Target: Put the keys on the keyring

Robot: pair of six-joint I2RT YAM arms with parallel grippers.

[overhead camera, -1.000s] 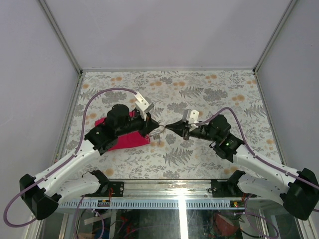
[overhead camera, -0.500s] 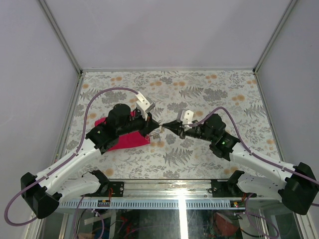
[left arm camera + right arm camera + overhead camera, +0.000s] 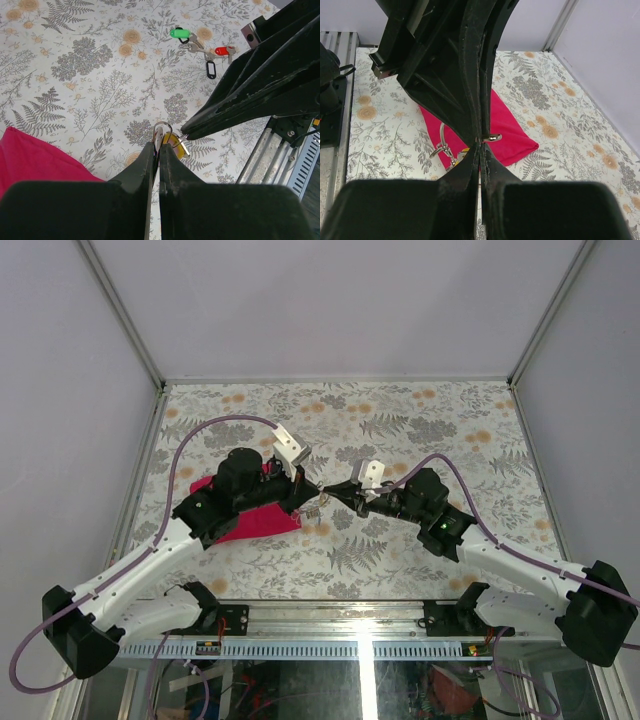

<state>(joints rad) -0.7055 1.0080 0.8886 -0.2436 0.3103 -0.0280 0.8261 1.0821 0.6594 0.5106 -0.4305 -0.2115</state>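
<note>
The keyring is pinched upright in the left gripper and is flanked just to its right by the right gripper, fingers pressed together.

Lab test cell: aluminium frame, blank white panels.

My two grippers meet almost tip to tip at mid-table. The left gripper pinches the keyring, and the right gripper is closed just beside it, so nothing passes between them. The pink cloth lies under my left arm. Loose keys lie further out on the table. Its far half is open up to the walls.
</note>
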